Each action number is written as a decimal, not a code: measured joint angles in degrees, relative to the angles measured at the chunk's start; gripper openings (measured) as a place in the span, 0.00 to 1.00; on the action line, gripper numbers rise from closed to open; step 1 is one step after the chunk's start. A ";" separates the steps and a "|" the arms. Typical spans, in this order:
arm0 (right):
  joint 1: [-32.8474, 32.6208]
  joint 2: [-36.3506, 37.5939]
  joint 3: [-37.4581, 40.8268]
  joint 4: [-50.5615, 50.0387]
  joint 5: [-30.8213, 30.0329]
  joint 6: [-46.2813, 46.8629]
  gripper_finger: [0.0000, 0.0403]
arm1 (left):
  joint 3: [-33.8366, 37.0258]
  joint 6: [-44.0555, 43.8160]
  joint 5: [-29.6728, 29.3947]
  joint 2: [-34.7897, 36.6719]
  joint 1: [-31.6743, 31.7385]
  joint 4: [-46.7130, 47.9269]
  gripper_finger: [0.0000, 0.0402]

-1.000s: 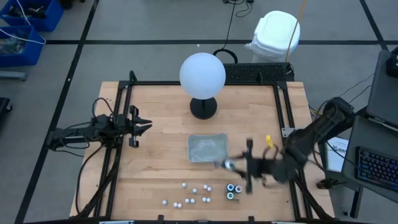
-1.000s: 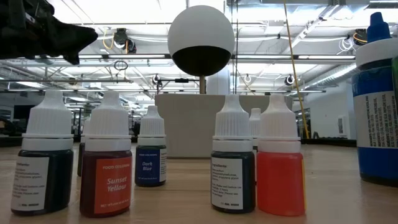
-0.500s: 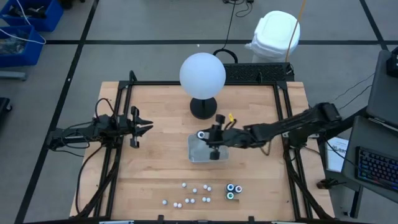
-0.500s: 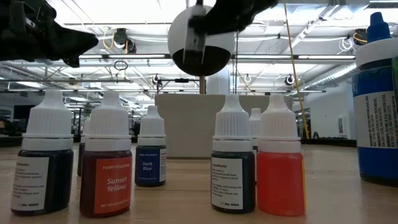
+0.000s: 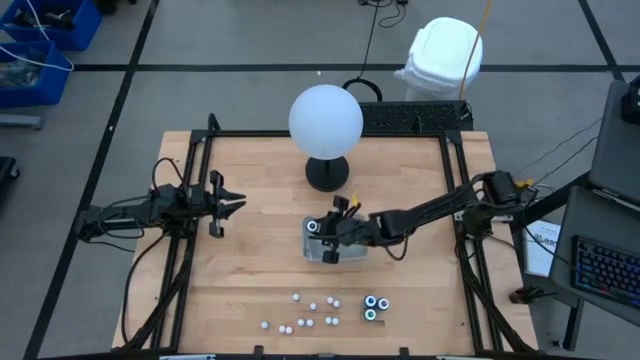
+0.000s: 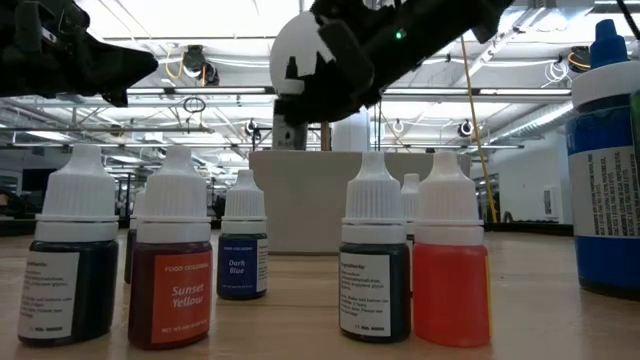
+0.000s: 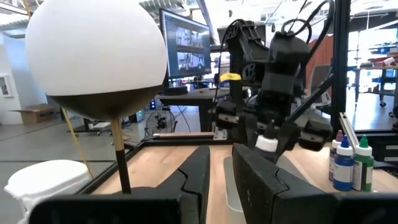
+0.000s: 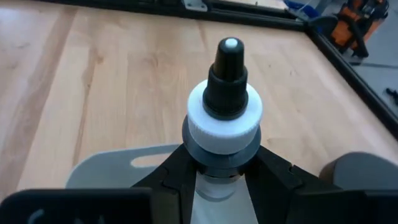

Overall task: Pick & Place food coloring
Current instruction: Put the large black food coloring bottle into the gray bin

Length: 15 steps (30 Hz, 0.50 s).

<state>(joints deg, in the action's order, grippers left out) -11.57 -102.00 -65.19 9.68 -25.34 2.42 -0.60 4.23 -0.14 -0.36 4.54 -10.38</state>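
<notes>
My right gripper hangs over the clear tray, shut on one larger food coloring bottle with a white collar and a dark nozzle. The other food coloring stands upright near the table's near edge. It is a scatter of small white-topped bottles and three larger round ones. The low view shows several of them close up. My left gripper waits open over the table's left side, clear of everything. My right gripper pinches the bottle between its two fingers, just below the white collar. The fingers come slanting from the table's right and above. The bottle stands upright between them, nozzle pointing up, lifted above the tray floor.
A big white globe on a black base stands just beyond the tray. Black rails run along the table's left and right sides. Bare wood lies between the tray and the bottles.
My right gripper carried the bottle from the near right, by the larger bottles, down and toward the far left until it was over the tray. It then dropped lower and kept the bottle nozzle-up. The bottle stayed in its hold throughout.
</notes>
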 joint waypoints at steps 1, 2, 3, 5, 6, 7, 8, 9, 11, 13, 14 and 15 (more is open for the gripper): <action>0.00 -0.18 0.00 0.23 0.02 0.44 0.27 | 0.00 0.00 0.00 0.00 -0.01 -0.10 0.19; 0.00 -0.30 0.00 0.06 0.02 0.89 0.27 | 0.00 0.04 0.00 0.00 -0.01 -0.17 0.19; 0.00 -0.53 0.00 0.23 -0.04 1.54 0.27 | 0.00 0.19 0.00 0.00 -0.01 -0.24 0.19; 0.00 -1.12 -0.02 0.67 -0.03 2.87 0.27 | 0.00 0.77 0.01 0.00 0.00 -0.28 0.19; 0.00 -1.54 -0.01 0.31 -0.03 3.28 0.27 | 0.00 1.19 0.02 0.00 -0.01 -0.28 0.19; 0.00 -2.06 -0.02 0.38 -0.04 3.66 0.27 | 0.00 1.40 0.00 0.00 0.00 -0.32 0.19; 0.00 -2.48 -0.02 0.33 0.00 3.94 0.27 | 0.00 1.49 0.00 0.00 0.00 -0.32 0.19; 0.00 -2.83 0.09 0.13 -0.04 4.26 0.27 | 0.00 1.50 0.00 0.00 0.00 -0.39 0.19; 0.00 -3.06 0.59 0.26 -0.02 4.47 0.27 | 0.00 1.51 0.00 0.00 0.00 -0.58 0.19; 0.00 -2.98 1.27 0.50 -0.04 5.56 0.27 | 0.00 1.52 0.00 0.00 0.00 -0.77 0.19; 0.00 -2.97 1.64 0.53 -0.04 6.19 0.27 | 0.00 1.52 0.00 0.00 0.00 -0.89 0.19; 0.00 -2.97 2.01 0.45 -0.04 6.75 0.27 | 0.00 1.51 0.00 0.00 0.00 -1.05 0.19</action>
<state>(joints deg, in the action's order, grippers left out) -11.57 -104.97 -63.18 10.13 -25.39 9.17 -0.60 5.74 -0.14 -0.36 4.54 -11.43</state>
